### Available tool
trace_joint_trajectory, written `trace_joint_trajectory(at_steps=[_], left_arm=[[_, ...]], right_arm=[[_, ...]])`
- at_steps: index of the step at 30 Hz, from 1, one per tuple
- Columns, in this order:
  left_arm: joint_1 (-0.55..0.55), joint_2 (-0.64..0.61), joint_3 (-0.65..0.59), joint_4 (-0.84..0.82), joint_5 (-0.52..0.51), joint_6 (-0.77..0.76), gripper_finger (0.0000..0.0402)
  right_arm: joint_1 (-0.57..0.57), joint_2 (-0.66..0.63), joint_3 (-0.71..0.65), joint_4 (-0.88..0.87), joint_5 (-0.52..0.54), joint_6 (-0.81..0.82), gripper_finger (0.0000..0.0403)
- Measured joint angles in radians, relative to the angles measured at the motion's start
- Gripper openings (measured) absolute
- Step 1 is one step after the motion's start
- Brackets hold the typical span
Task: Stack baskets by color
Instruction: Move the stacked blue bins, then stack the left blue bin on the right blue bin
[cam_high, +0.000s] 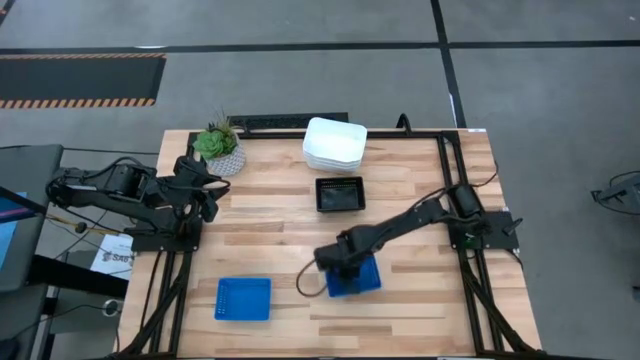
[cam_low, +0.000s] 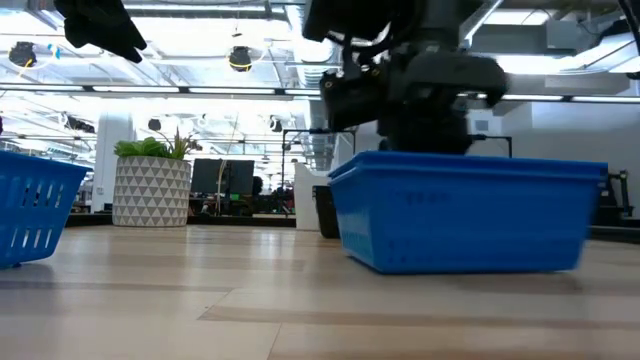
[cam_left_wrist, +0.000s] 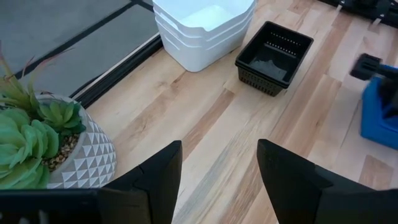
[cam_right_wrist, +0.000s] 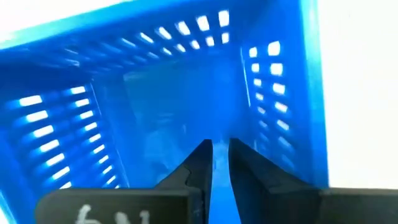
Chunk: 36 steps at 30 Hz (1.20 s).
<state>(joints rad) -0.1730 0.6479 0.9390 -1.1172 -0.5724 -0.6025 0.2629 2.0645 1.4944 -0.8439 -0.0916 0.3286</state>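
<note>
Not much to read here, honestly. There's a white sheet with dark print tucked under the left arm's base, but the letters are too small to make out.

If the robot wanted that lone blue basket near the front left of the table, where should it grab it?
Probably by a long wall's rim, coming straight down from above. The blue basket sits upright with its mouth open, nothing inside or beside it, so one finger can drop inside the thin slotted wall and one outside.

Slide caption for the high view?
Right gripper reaches into a blue basket; white stack sits behind.
</note>
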Motion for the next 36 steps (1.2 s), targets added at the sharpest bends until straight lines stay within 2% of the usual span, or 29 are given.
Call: trace_joint_trajectory(at_steps=[10,21,31,33,36], left_arm=[[0.000,0.000,0.000,-0.003,0.000,-0.005,0.0197],[0.000,0.000,0.000,-0.022,0.000,-0.007,0.0197],[0.000,0.000,0.000,-0.037,0.029,-0.009,0.0197],[0.000,0.000,0.000,-0.044,0.049,-0.012,0.0197],[0.000,0.000,0.000,-0.047,0.069,-0.031,0.0197]], right_arm=[[-0.170,-0.004,0.000,0.003,0.090,-0.117,0.0074],[-0.297,-0.005,0.012,-0.002,0.097,-0.179,0.0074],[-0.232,-0.045,0.224,-0.061,0.093,-0.154,0.0074],[-0.199,-0.046,0.274,0.002,0.093,-0.154,0.0074],[-0.145,-0.046,0.282,0.209,0.093,-0.182,0.0083]])
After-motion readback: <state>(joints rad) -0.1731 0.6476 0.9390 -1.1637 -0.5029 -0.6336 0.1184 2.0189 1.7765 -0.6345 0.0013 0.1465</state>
